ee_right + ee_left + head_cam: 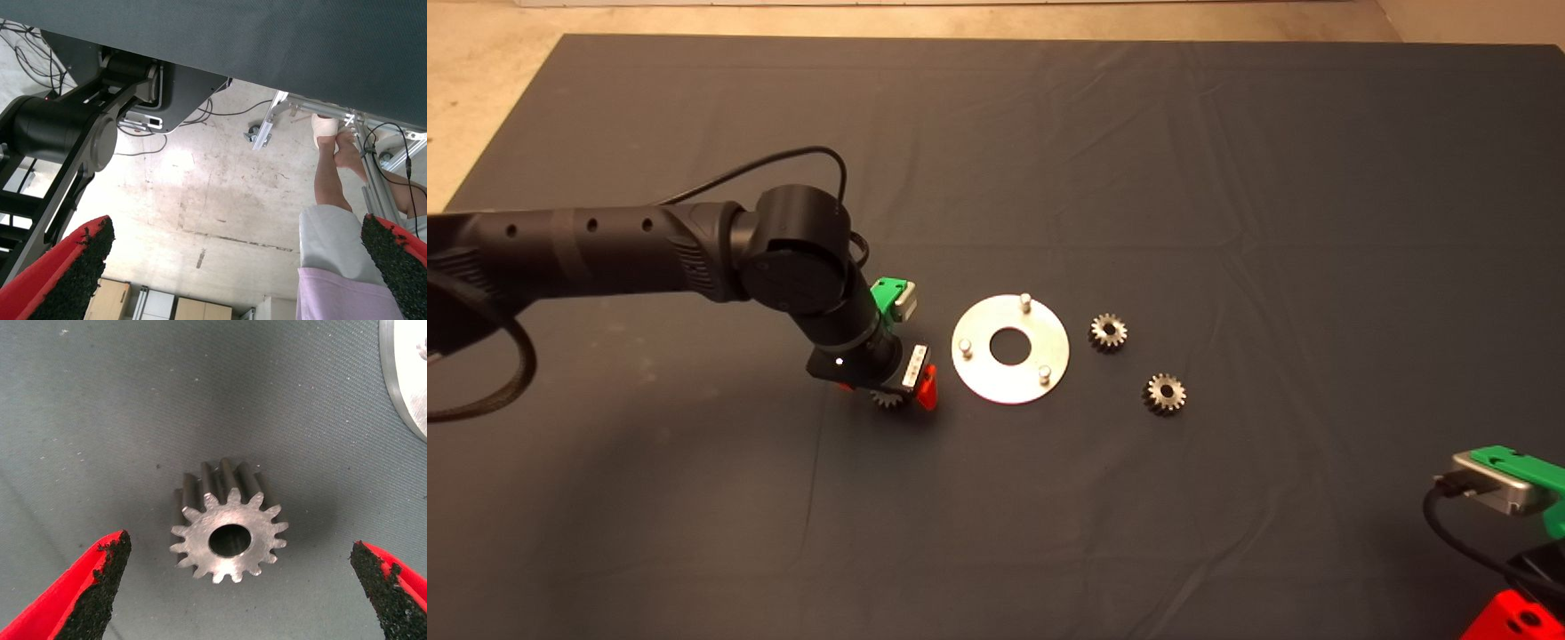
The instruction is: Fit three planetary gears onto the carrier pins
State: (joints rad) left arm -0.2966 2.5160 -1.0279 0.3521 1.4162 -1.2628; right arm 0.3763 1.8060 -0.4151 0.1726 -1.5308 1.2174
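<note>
A shiny round disc (pixel 996 378) lies mid-mat with three upright carrier pins (pixel 1025 300), (pixel 964 345), (pixel 1044 373), all bare. Two planetary gears lie right of it, one near (pixel 1108 332) and one farther (pixel 1164 393). The third gear (pixel 887 400) lies on the mat left of the disc, under my left gripper (pixel 903 396). In the left wrist view this gear (pixel 230 530) sits between the open fingers (pixel 93 587) of the left gripper (pixel 239 543), untouched. The disc's edge (pixel 407 373) shows beside it. My right gripper (pixel 1516 613) waits open at the lower right.
The dark mat (pixel 1049 133) is creased. The right wrist view (pixel 237 230) looks past the mat's edge at the floor, with a person's leg (pixel 330 180), cables and a black robot base (pixel 73 133).
</note>
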